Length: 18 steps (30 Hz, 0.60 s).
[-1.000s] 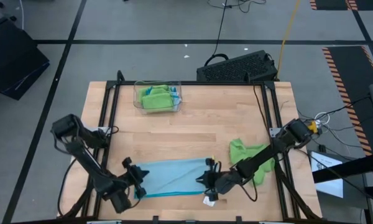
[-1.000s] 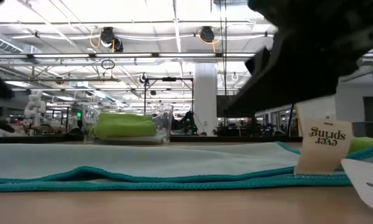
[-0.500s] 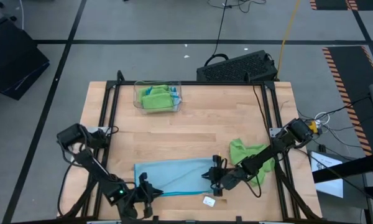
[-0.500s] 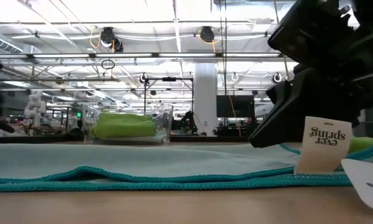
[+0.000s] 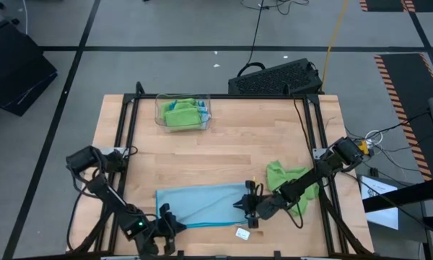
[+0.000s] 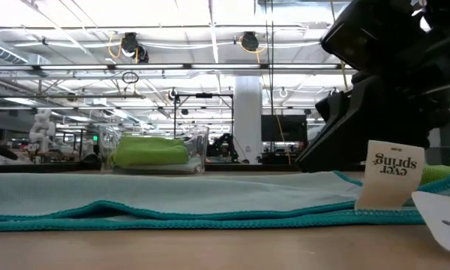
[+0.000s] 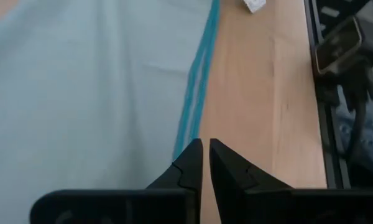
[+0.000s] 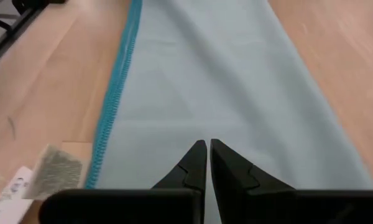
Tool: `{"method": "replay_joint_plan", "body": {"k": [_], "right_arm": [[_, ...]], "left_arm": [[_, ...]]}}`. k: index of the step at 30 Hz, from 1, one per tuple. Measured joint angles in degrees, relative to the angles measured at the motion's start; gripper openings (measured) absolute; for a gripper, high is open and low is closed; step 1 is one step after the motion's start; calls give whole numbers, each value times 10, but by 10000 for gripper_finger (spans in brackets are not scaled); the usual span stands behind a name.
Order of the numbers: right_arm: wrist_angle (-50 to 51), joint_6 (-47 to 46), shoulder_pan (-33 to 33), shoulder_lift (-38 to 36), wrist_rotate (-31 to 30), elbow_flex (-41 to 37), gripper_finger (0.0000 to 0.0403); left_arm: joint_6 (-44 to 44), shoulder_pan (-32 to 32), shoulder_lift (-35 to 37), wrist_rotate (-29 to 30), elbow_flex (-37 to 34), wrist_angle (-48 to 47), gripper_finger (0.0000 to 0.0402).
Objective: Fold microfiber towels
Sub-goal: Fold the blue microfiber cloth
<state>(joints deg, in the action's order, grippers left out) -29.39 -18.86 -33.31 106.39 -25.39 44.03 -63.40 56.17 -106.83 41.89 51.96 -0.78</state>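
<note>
A light blue towel (image 5: 198, 206) lies flat near the table's front edge, folded over, with two teal hems (image 7: 196, 93) together along its near side. A white tag (image 6: 390, 176) stands up at its near right corner. My left gripper (image 5: 166, 221) is shut, low over the towel's near left corner (image 7: 202, 149). My right gripper (image 5: 247, 206) is shut over the towel's right end (image 8: 208, 149). A lime green towel (image 5: 289, 184) lies crumpled to the right, under my right arm. My left gripper points its shut fingertips at the towel's hemmed near edge (image 7: 185, 134), close to the left corner; whether they touch the cloth I cannot tell. My right gripper points its shut fingertips along the towel from its right end (image 8: 193, 124); whether they touch the cloth I cannot tell.
A clear plastic tray (image 5: 184, 113) at the far left holds folded green and blue towels; it also shows in the low view (image 6: 154, 150). A loose white tag (image 5: 242, 232) lies by the near edge. Black frame rails (image 5: 126, 144) run along both sides. Bare wood lies in the middle.
My left gripper has gone from the towel's left end toward the table's near edge and turned, and now sits at the towel's near left corner. My right gripper has shifted a little toward the right edge. The towel has stayed flat.
</note>
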Motion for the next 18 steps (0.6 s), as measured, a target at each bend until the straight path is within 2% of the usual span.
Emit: {"method": "replay_joint_plan", "body": {"k": [3, 8, 14, 18], "right_arm": [[0, 17, 9, 0, 0, 0, 13], [2, 42, 35, 0, -2, 0, 13], [-13, 46, 69, 0, 0, 0, 13], [-73, 3, 93, 1, 45, 0, 13]], "left_arm": [[-5, 12, 2, 1, 0, -29, 31], [-83, 26, 0, -4, 0, -96, 31], [-108, 43, 0, -32, 0, -101, 31], [-121, 52, 0, -31, 0, -102, 31]]}}
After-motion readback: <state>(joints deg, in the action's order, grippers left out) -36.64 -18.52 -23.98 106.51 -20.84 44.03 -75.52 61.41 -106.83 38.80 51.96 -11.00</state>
